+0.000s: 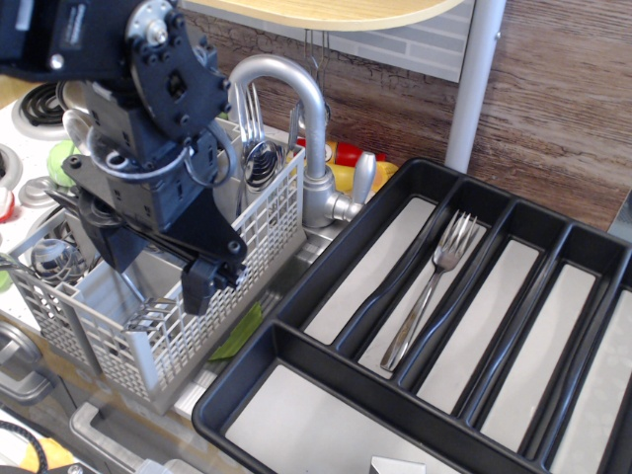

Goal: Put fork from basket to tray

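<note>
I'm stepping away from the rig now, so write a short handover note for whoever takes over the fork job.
End effector: above the basket, over its front compartment; whether it is open or shut cannot be told from this view.
Fork tines show in that compartment, just beside the end effector.
More cutlery stands at the basket's back.
Tray: one fork already lies in a long compartment.
Left: grip a fork, lift it out, carry it to the tray.

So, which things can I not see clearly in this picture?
- Claw: open or shut unclear; it blends into the dark arm.
- Basket: near compartments hidden by the arm; fork there shows only its tines.
- Tray: right and bottom parts cut off by the edges.
</note>
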Tool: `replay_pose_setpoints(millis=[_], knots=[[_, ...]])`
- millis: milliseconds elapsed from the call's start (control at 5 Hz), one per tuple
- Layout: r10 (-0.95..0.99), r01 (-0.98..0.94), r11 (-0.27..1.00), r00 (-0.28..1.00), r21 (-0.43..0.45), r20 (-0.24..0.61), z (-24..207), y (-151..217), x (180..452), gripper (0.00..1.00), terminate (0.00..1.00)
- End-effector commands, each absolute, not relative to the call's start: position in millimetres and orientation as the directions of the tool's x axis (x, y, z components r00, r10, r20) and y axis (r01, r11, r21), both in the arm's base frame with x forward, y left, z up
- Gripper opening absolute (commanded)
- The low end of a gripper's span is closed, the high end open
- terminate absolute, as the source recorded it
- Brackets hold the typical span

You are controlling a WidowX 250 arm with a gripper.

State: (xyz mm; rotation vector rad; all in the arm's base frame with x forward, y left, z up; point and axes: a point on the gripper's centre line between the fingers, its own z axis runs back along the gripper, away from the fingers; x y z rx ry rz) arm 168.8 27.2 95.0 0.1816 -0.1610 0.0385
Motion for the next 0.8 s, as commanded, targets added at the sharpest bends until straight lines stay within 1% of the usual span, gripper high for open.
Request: replay_pose_setpoints(millis=[0,200,400,600], knots=[[0.024,-0.053,0.983,0.986,0.177,0.163,95,27,169,1.0,0.0],[0.033,-0.091,0.953,0.979,0.29,0.199,79,22,175,1.0,0.0],[0.098,-0.171,0.931,0.969,0.322,0.228,67,19,177,1.0,0.0],[0.114,-0.211,0.894,0.96,0.396,0.254,60,15,180,1.0,0.0]])
